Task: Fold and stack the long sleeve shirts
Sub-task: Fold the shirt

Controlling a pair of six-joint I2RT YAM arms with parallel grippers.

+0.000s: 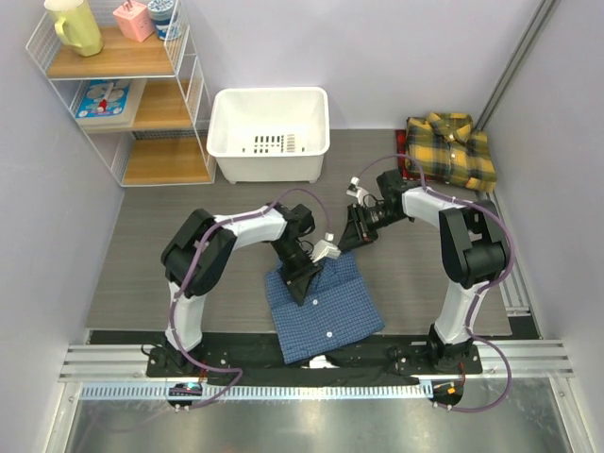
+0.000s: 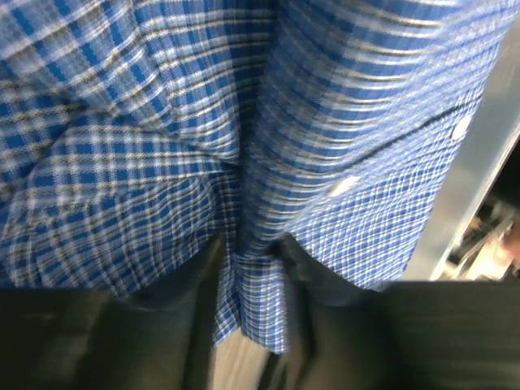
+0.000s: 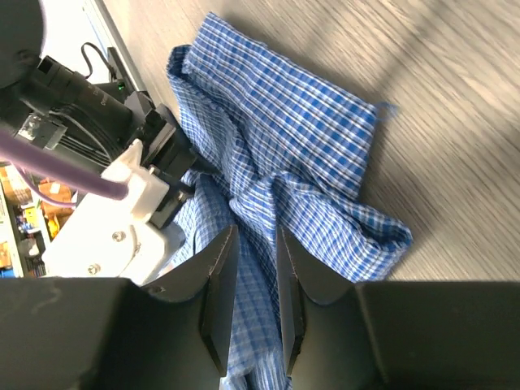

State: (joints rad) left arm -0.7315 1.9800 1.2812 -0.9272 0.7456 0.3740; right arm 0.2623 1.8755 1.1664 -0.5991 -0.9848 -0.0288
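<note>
Away at the far left corner of the grey wood-grain table [image 1: 142, 274], a wire shelf [image 1: 160, 162] with wooden boards is standing with a yellow pitcher [image 1: 75, 26] on its top board. A white plastic bin [image 1: 316, 123] with a slotted bottom is sitting at the middle of the far edge, and both are lying well apart from the arms. The plaid shirt [image 1: 451, 149], yellow and dark, is lying on a red folded shirt, folded into a neat rectangle at the far right corner, collar toward the far edge, clear of the arms. The blue shirt [image 1: 326, 311], thin soft cloth in a fine check with small white buttons, is lying at the middle of the near edge as a rough rectangle turned slightly askew, its far end bunching into ridges. The left gripper [image 2: 250, 244] is bearing on the shirt's far left part, its dark fingers [image 2: 317, 284] pressing together on a raised fold running between them. The right gripper [image 3: 256, 231] is hanging just beside it at the far right corner, jaws standing a little apart with a ridge of cloth showing in the gap; whether they are pinching it I cannot tell.
</note>
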